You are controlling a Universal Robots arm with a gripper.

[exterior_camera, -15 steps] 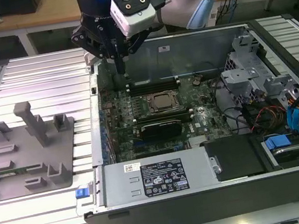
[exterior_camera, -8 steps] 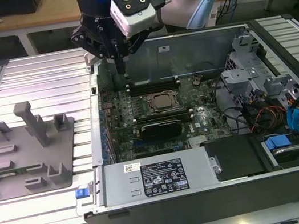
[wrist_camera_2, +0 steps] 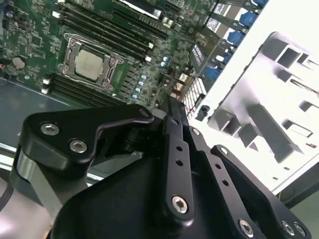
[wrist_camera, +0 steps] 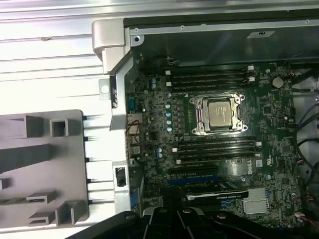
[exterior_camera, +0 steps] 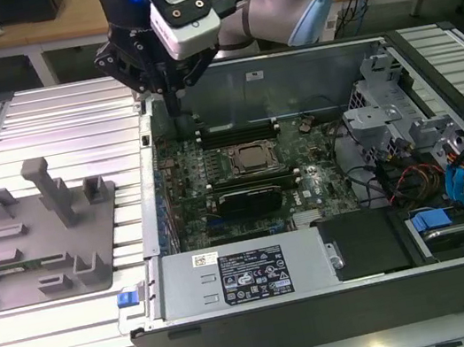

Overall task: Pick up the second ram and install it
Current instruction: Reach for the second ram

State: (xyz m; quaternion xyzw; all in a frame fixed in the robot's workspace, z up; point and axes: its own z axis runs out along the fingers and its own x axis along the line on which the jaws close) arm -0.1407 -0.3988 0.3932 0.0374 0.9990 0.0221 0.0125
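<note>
The second ram (exterior_camera: pixel 3 266) is a narrow green strip lying in a slot of the grey tray (exterior_camera: pixel 98 278), near the tray's front on the exterior view's left; it also shows in the first wrist view (wrist_camera: pixel 12 200). My gripper (exterior_camera: pixel 173 103) hangs over the far left corner of the open computer case (exterior_camera: pixel 328 309), well away from the tray. Its black fingers point down and are shut, with nothing visible between them (wrist_camera_2: pixel 168 105). Below lies the green motherboard (wrist_camera: pixel 154 114), with dark memory slots (wrist_camera: pixel 209 77) on either side of the silver processor (wrist_camera: pixel 219 112).
The tray carries several upright grey fixtures (exterior_camera: pixel 53 189) and sits on a ribbed metal table (exterior_camera: pixel 72 336). The case's metal walls (exterior_camera: pixel 152 205) ring the motherboard. Drive cages and cables (exterior_camera: pixel 428 166) fill its side at the exterior view's right, and a labelled power supply (exterior_camera: pixel 241 275) lies along the front.
</note>
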